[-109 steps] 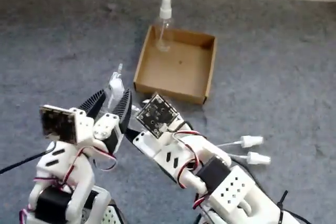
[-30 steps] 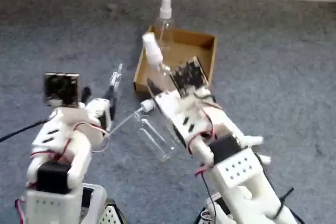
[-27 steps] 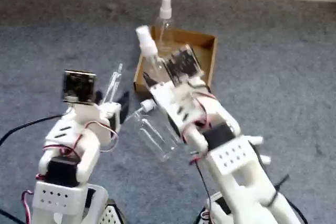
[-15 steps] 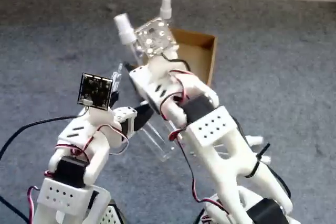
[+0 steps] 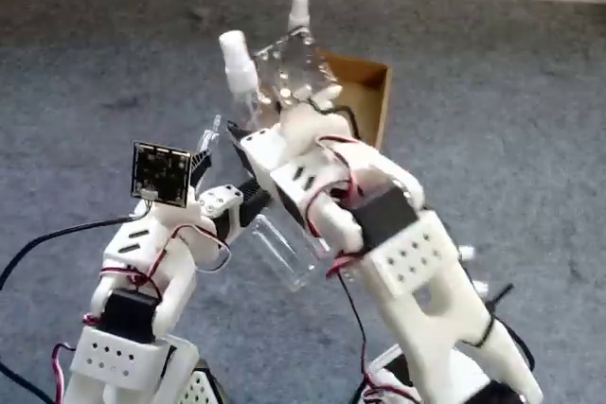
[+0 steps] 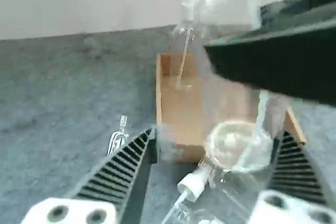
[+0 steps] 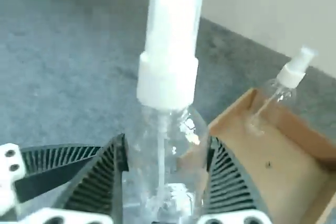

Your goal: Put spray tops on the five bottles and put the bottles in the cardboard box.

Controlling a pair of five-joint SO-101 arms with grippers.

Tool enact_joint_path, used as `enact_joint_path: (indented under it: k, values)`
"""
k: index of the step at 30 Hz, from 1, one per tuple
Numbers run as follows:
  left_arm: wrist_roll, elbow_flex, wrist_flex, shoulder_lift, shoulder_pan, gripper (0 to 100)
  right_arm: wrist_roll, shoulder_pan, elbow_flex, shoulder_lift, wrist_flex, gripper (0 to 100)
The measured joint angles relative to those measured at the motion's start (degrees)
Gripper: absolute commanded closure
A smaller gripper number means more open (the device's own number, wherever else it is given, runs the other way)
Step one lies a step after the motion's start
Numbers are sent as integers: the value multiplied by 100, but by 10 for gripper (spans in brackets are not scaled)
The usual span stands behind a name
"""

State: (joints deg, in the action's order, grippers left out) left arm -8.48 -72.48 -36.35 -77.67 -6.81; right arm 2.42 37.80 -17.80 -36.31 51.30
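Observation:
My right gripper [image 7: 163,182] is shut on a clear bottle [image 7: 167,129] with a white spray top [image 7: 169,72], held upright in the air. In the high view this bottle [image 5: 248,92] hangs just left of the cardboard box [image 5: 367,82]. A second capped bottle [image 5: 299,8] stands in the box's far corner. My left gripper [image 5: 227,186] is open, low beside the right arm; between its fingers [image 6: 131,174] I see the held bottle's base [image 6: 236,142]. Another clear bottle [image 5: 284,248] lies on the carpet, a cap [image 6: 191,184] at its neck.
Two loose spray tops [image 5: 471,254] lie on the carpet at the right, partly behind the right arm. A clear bottle without a top lies left of the box. Grey carpet stretches free on the far left and far right.
The right arm has lifted the capped bottle off the carpet and carried it up beside the box, lately drifting slightly right. The left gripper has let go and moved down a little.

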Motion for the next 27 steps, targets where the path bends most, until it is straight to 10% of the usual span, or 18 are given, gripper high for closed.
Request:
enact_joint_path:
  k: [11, 27]
  values:
    - [35, -53, 18, 70, 53, 734, 334, -905, -79, -193, -571, 995]
    - [35, -246, 18, 70, 62, 734, 387, -2804, -88, 3754, -4062, 995]
